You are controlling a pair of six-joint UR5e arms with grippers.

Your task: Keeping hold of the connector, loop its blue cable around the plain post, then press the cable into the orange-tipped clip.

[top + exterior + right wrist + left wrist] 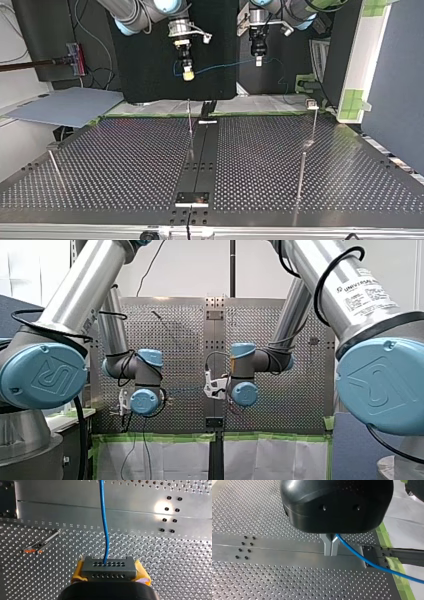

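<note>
Top view: we see both grippers hanging above the far edge of the perforated table, apart from each other.

Our right gripper has its yellow pads clamped on either side of the grey connector. The blue cable leaves the connector's perforated face and runs straight ahead over the table.

Our left gripper has its metal fingers drawn together, pinching the cable where it comes out beside them. From there the cable trails off past the green tape at the table's edge.

In the top view the cable spans the gap between the two grippers in a shallow sag.

The orange-tipped clip stands on the table off to one side of the right gripper, well apart from the cable. Several thin posts stand on the table; we cannot tell which is the plain one. The cable hangs apart from all of them.
</note>
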